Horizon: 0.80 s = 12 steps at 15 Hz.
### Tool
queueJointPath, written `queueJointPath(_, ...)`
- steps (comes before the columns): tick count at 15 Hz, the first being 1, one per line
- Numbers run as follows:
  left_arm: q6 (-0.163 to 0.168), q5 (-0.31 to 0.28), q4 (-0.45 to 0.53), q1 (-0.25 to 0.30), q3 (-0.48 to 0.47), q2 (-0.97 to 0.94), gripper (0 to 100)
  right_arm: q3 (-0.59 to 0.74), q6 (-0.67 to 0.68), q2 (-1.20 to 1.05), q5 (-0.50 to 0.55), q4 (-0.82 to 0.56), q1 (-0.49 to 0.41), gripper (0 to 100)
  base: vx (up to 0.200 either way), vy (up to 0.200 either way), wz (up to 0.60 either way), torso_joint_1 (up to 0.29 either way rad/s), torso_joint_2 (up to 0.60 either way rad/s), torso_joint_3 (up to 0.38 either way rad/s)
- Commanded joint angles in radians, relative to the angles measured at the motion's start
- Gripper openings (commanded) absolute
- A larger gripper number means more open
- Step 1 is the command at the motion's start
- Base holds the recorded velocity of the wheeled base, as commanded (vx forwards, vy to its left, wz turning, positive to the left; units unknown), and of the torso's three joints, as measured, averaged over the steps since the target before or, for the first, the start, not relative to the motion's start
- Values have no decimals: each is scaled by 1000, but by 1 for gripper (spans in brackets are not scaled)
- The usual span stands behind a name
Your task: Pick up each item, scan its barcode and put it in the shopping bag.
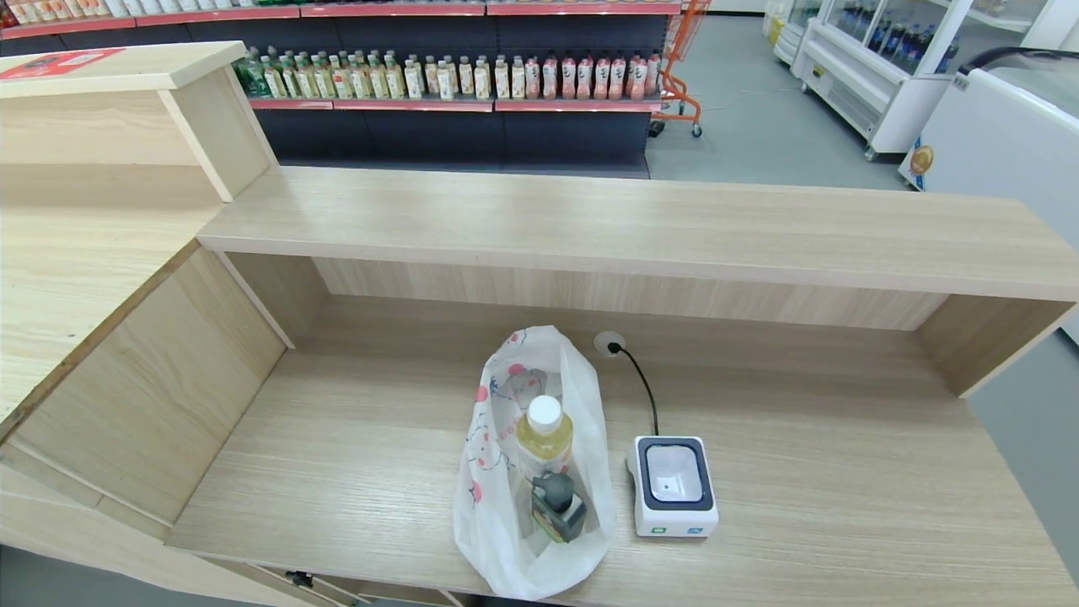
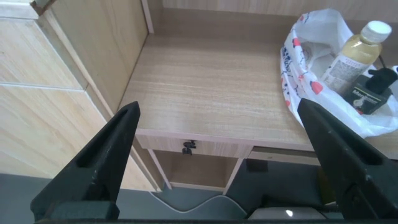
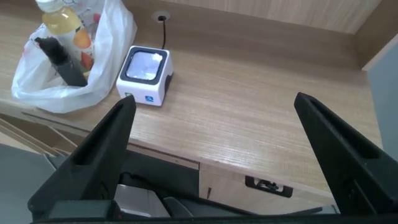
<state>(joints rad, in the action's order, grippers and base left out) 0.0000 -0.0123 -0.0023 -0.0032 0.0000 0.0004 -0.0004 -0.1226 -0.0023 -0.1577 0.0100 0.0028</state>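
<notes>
My left jaws stand spread wide and empty, high off the near edge of the worktop (image 1: 337, 472). To their right the shopping bag (image 1: 482, 472) sits open at that edge, with a pale drink bottle (image 1: 544, 432) and a dark bottle (image 1: 558, 510) inside. The bag is limp and loaded, so I judge a nudge could tip it or slide it off. The scanner (image 1: 673, 485) sits just beside it. My right jaws are spread and empty too. I cannot tell whether the bottles stand or lean, and the bag's plastic hides their bases.
</notes>
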Motion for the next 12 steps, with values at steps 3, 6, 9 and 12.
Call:
queueJointPath(3, -2, 0, -1, 0, 0, 1, 100, 0, 0, 4, 0, 1, 0, 100, 0, 0, 0, 0, 0, 0)
queueJointPath(6, -2, 0, -1, 0, 0, 1, 100, 0, 0, 2, 0, 1, 0, 100, 0, 0, 0, 0, 0, 0)
queueJointPath(9, -3, 0, -1, 0, 0, 1, 100, 0, 0, 4, 0, 1, 0, 100, 0, 0, 0, 0, 0, 0)
queueJointPath(12, -3, 0, -1, 0, 0, 1, 100, 0, -2, 2, 1, -1, 0, 100, 0, 0, 0, 0, 0, 0)
